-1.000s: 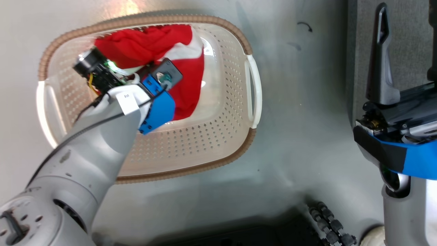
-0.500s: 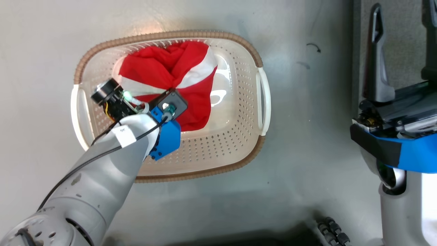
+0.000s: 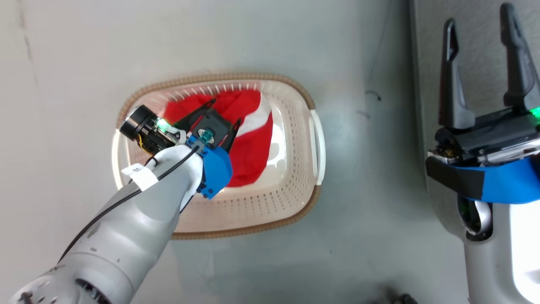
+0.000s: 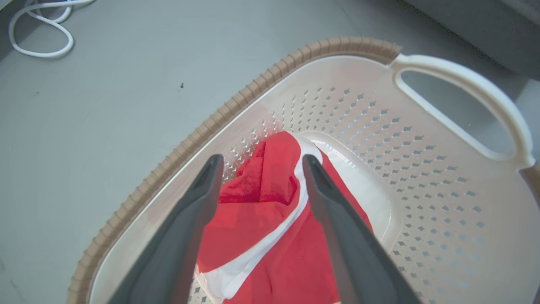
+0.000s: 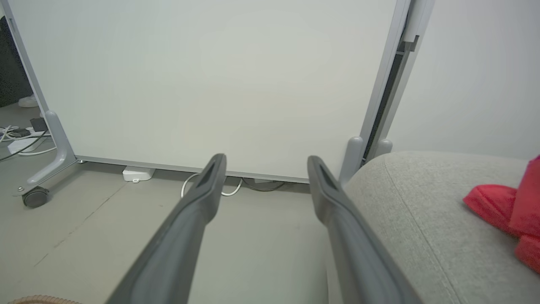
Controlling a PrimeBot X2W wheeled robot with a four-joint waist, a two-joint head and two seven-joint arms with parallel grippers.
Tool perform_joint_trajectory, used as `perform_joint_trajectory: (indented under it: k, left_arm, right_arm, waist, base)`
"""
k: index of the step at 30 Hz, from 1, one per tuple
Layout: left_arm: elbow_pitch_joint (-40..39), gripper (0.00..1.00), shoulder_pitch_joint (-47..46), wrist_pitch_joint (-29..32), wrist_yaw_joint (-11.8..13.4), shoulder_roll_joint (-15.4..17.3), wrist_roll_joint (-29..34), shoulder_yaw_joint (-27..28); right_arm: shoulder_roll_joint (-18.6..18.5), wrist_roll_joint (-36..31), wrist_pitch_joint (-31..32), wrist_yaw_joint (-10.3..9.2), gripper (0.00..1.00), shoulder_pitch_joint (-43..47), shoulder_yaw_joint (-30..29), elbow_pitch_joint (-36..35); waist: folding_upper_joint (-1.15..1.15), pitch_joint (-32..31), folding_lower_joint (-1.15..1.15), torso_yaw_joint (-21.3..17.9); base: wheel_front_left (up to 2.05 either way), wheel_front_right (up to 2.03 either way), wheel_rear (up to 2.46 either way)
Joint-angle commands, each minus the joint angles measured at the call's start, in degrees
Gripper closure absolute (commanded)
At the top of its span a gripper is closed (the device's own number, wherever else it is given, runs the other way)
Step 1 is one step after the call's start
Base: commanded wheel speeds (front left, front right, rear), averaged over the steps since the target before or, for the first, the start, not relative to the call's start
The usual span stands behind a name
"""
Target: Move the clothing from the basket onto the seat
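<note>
Left gripper (image 3: pixel 225 112) sits over the basket (image 3: pixel 253 204) at centre frame in the head view, and its two dark fingers stand spread apart, released, gripping nothing. Down the left wrist view those fingers (image 4: pixel 198 211) fork up from the bottom edge, and the red clothing (image 4: pixel 261 202) shows in the gap between them, lying bunched with a white band across it on the basket floor. Whether the tips touch the cloth, I can't tell. The heap lies toward the upper middle of the basket in the head view, and the bare perforated wall curves round below it. The brown rim (image 4: pixel 236 97) runs diagonally across the wrist view, with a white handle (image 4: pixel 464 97) at the upper right and a loop of white cable (image 4: pixel 38 42) on the grey floor at the upper left.

Over on the right edge of the head view the right gripper (image 3: pixel 479 14) points up the frame, jaws wide and empty, with the grey seat (image 3: pixel 479 76) behind it. In the right wrist view the seat fills the lower right, and a second red garment (image 5: pixel 506 207) rests on it at the right edge, well apart from the fingers; a white panel on castors (image 5: pixel 211 84) stands behind
</note>
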Motion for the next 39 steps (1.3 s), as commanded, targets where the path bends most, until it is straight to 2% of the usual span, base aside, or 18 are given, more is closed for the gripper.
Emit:
perform_joint_trajectory:
  k: [1,11,20,29,39]
  left_arm:
    - [-0.9,0.0,0.8,-0.2,0.4,0.6,-0.5,0.8]
    - [-18.8,0.0,10.7,-0.3,4.5,5.6,0.0,15.1]
    - [-31.9,0.0,22.6,-0.3,7.1,6.9,4.6,32.2]
    - [-43.7,0.0,35.7,-0.2,6.7,5.4,10.5,48.9]
    - [-53.1,0.0,46.8,-0.2,3.6,1.8,15.9,60.6]
  right_arm:
    - [0.0,0.4,-0.2,0.03,0.0,0.7,-0.2,0.4]
    - [-0.1,0.7,-0.2,0.03,0.0,4.7,-1.2,5.2]
    - [-1.1,1.6,-0.2,0.03,0.0,9.2,-2.5,7.8]
    - [-1.4,2.5,-0.2,0.03,0.0,13.4,-3.3,10.4]
    - [-1.2,2.9,-0.2,0.03,0.0,18.6,-4.8,11.5]
  waist:
    - [0.0,-2.6,0.0,0.3]
    - [0.0,-13.9,0.0,1.4]
    - [0.0,-22.8,0.0,2.9]
    - [0.0,-30.8,0.0,3.4]
    - [0.0,-37.1,0.0,4.3]
  base:
    - [0.0,0.0,0.0]
    - [0.0,0.0,0.0]
    - [0.0,0.0,0.0]
    - [0.0,0.0,0.0]
    - [0.0,0.0,0.0]
